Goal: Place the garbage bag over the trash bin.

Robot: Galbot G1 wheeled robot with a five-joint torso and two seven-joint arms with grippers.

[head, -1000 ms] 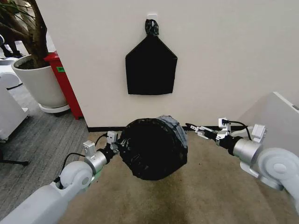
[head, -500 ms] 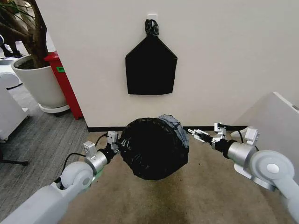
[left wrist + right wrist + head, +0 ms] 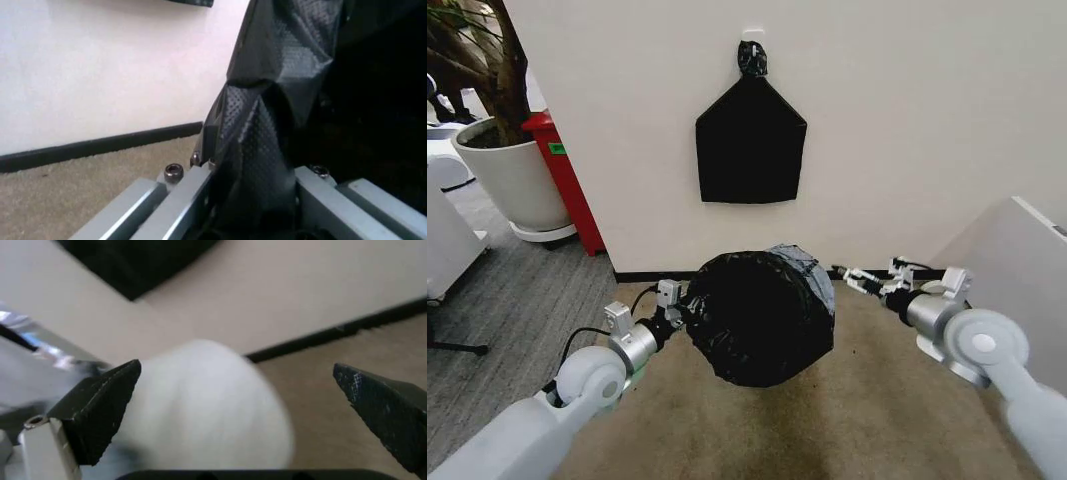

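**Bag held on 1 side, other side loose**

My left gripper (image 3: pixel 679 306) is clenched on the garbage bag (image 3: pixel 760 318): in the left wrist view the dimpled black film (image 3: pixel 257 150) is bunched between my jaws and runs up out of them. From the head camera the bag stands open, its round black mouth facing up, just in front of the wall, and it hides whatever is beneath it. I judge the trash bin is under there, but I cannot see any of its rim or wall from the head.

My right gripper (image 3: pixel 859 277) is released, its 2 fingers spread wide, and it hangs just beside the bag's right edge without touching it. In the right wrist view a blurred cream-white rounded shape (image 3: pixel 207 410) lies between the 2 black fingertips (image 3: pixel 100 405); it may be the bin, though I cannot say for sure.

The risks I see:
- With only 1 grip on the film, a pull from my left could drag the bag off toward that side or tip what is under it.
- The film is thin and glossy, so a hard tug could tear it at my jaws.
- If my right closes short of the edge, it will pinch air.
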